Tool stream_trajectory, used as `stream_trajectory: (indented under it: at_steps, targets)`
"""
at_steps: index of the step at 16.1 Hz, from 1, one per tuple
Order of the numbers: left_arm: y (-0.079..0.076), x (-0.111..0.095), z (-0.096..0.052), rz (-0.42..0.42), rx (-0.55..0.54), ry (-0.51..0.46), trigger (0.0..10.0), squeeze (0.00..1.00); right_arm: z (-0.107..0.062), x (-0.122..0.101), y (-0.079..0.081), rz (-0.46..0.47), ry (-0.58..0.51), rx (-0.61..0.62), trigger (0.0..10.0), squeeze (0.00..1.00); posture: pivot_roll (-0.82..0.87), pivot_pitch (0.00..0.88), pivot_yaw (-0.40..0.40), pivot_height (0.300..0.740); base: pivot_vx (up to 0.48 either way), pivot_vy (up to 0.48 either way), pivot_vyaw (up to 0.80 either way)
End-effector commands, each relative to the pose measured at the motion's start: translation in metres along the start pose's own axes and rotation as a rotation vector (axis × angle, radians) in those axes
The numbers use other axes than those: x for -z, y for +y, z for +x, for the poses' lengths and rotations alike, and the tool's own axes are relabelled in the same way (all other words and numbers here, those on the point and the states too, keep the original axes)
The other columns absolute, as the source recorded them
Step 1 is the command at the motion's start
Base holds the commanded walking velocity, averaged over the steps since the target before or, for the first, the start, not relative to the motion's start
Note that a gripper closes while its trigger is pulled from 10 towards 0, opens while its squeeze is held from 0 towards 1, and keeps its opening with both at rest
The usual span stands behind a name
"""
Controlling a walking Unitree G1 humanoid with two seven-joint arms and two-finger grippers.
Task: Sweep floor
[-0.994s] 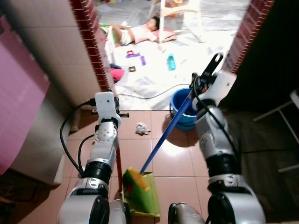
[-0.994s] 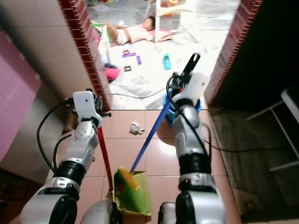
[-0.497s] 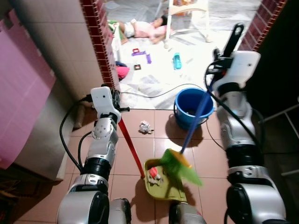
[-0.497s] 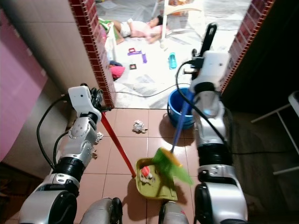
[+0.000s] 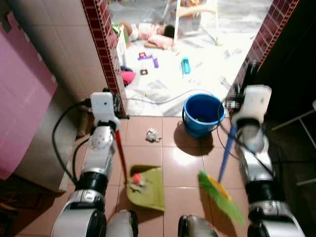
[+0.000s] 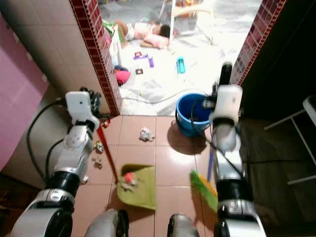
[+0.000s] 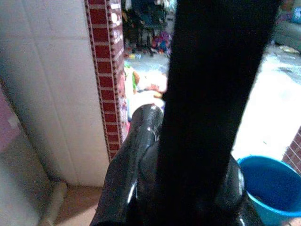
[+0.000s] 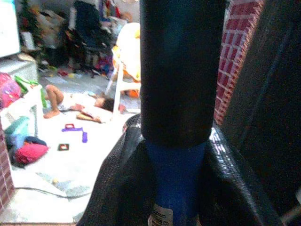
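Holding green dustpan (image 5: 147, 186) flat on tiles by red handle, left gripper (image 5: 114, 129) clamped; right gripper (image 5: 236, 109) clamped on blue broom (image 5: 220, 195), bristles lifted rightward, shaft steep. Crumpled paper (image 5: 153, 135) ahead of pan, nearer left arm; blue bucket (image 5: 202, 114) beyond.

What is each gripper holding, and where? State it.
The left gripper holds the dustpan by the top of its red handle. The right gripper holds the broom high on its blue handle.

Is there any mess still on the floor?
Yes. A crumpled paper ball lies loose on the tiles between the dustpan and the blue bucket, and small scraps sit by the wall.
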State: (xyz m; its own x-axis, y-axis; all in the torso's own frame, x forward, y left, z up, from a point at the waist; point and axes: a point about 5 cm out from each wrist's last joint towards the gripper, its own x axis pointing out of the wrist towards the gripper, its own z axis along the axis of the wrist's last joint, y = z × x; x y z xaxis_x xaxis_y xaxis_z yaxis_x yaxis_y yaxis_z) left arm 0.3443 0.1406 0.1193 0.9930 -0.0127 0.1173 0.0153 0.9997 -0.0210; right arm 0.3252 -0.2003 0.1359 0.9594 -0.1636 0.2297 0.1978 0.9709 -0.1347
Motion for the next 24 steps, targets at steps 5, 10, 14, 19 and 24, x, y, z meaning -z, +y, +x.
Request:
stream_trajectory:
  at_steps: [5,10,14,19,24]
  targets:
    - [-0.002,-0.041,0.005,0.012,0.004,-0.173,10.0,0.00,-0.020,0.014,0.014,0.065,0.057,0.002,10.0,0.00,-0.10,0.000,0.054,0.740,0.000,0.000,-0.16]
    - [0.010,-0.065,0.009,-0.039,-0.071,-0.239,10.0,0.00,-0.034,0.034,0.015,0.037,0.130,-0.042,10.0,0.00,-0.11,0.000,0.051,0.740,0.000,0.000,-0.46]
    - [0.021,-0.067,0.004,-0.023,-0.130,-0.240,10.0,0.00,-0.037,0.038,0.019,0.033,0.144,-0.053,10.0,0.00,-0.10,0.000,0.032,0.740,0.000,0.000,0.00]
    - [0.024,-0.089,-0.002,-0.008,-0.197,-0.301,10.0,0.00,-0.034,0.034,0.015,0.026,0.129,-0.050,10.0,0.00,-0.10,0.000,0.013,0.740,0.000,0.000,0.00]
    - [0.037,-0.154,0.011,-0.016,-0.276,-0.481,10.0,0.00,-0.034,0.035,0.018,0.033,0.138,-0.064,10.0,0.00,-0.10,0.000,0.011,0.740,0.000,0.000,-0.29]
